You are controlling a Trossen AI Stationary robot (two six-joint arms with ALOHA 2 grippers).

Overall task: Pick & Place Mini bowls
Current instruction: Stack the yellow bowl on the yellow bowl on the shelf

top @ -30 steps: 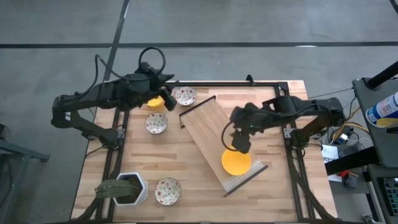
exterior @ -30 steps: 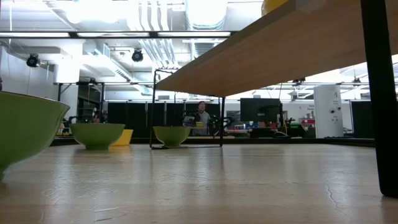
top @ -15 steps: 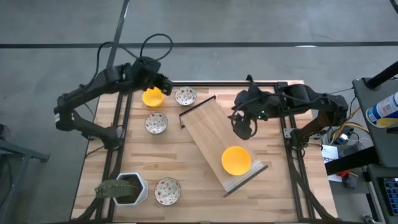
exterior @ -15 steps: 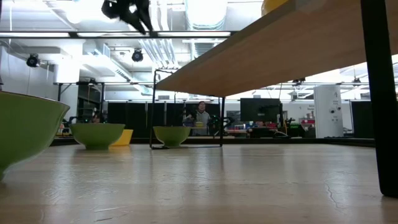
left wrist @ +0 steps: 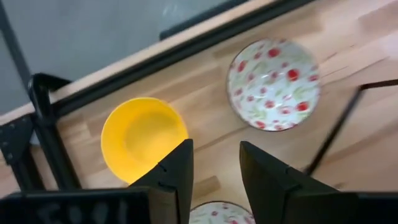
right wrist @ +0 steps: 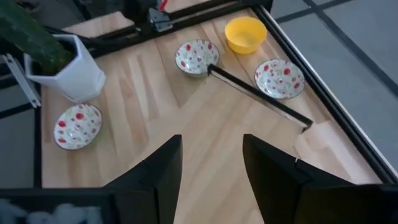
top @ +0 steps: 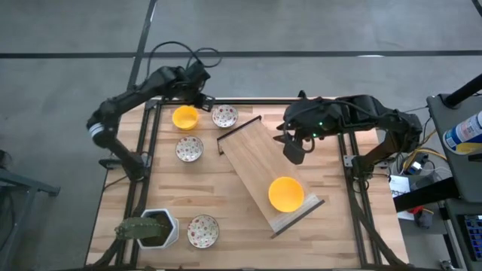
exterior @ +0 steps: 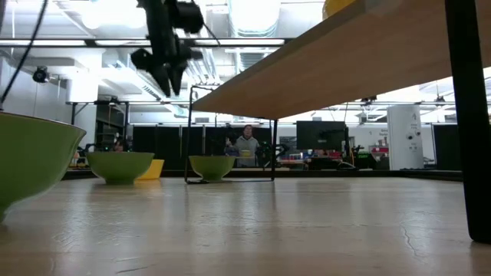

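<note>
Both grippers are open and touch nothing. My left gripper (top: 202, 92) (left wrist: 216, 152) hangs high over the table's far left corner (exterior: 170, 75), above a yellow bowl (top: 185, 117) (left wrist: 144, 135) and a floral bowl (top: 224, 115) (left wrist: 273, 84), both standing on the table. A second floral bowl (top: 189, 148) sits nearer, and a third (top: 202, 229) stands at the near edge. My right gripper (top: 294, 150) (right wrist: 211, 146) hovers above the level wooden board (top: 256, 162). Another yellow bowl (top: 286, 193) rests on the board's near-right end. Any further bowl is out of view.
A white hexagonal pot with a green plant (top: 154, 228) (right wrist: 74, 68) stands at the near left corner. The board is raised on a black frame (right wrist: 258, 96), with both ends equally high. Black rails (top: 143, 150) run along the table's sides. Bare wood lies left of the board.
My right gripper has risen off the yellow bowl on the board and drawn back toward the far edge; that bowl stays put. My left gripper has come down toward the yellow bowl at the far left, leaving it on the table.
</note>
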